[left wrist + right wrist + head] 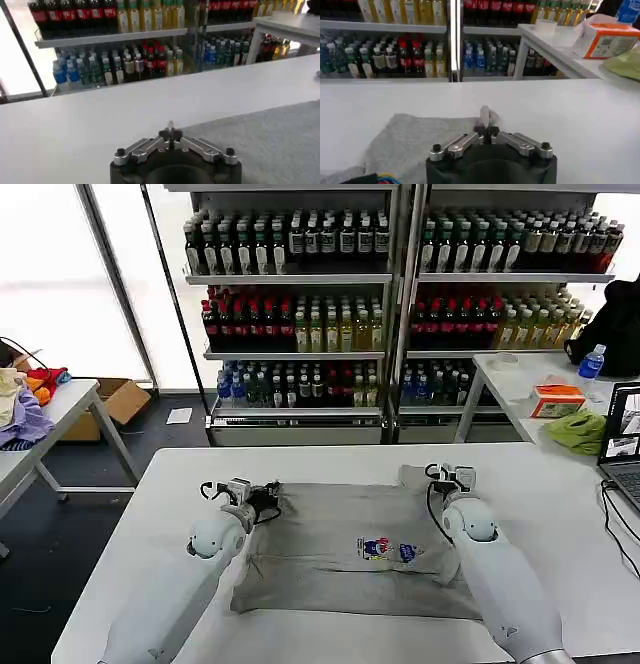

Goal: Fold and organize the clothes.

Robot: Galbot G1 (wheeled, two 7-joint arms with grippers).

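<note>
Here, a grey T-shirt point(345, 549) lies spread on the white table point(560, 514) in front of the robot, chest print point(385, 550) facing up; the folding looks barely under way, by this reading, since the body of the shirt is still one broad flat sheet, with only some bunching along the edge nearest the robot and a sleeve sticking out at the far right corner. The left gripper point(262, 498) sits at the shirt's far left corner and the right gripper point(447, 475) at its far right corner, near that sleeve; in each wrist view the fingers are drawn together into a thin closed point, the left fingertips point(171, 131) over bare table just beside the cloth edge, the right fingertips point(485, 116) at the cloth's far edge; whether either pair has fabric pinched between it cannot be told from these frames. The shirt's long side runs left to right across the table, parallel to the table's near edge; the print reads sideways from the head camera, suggesting the collar end points to one side, though which side is not clear. Still to do, it seems: the folds themselves, and the tidy placing of the result. Shelves of bottled drinks point(300, 314) stand behind; a lime-green cloth point(578, 430) rests on a side table to the right.
</note>
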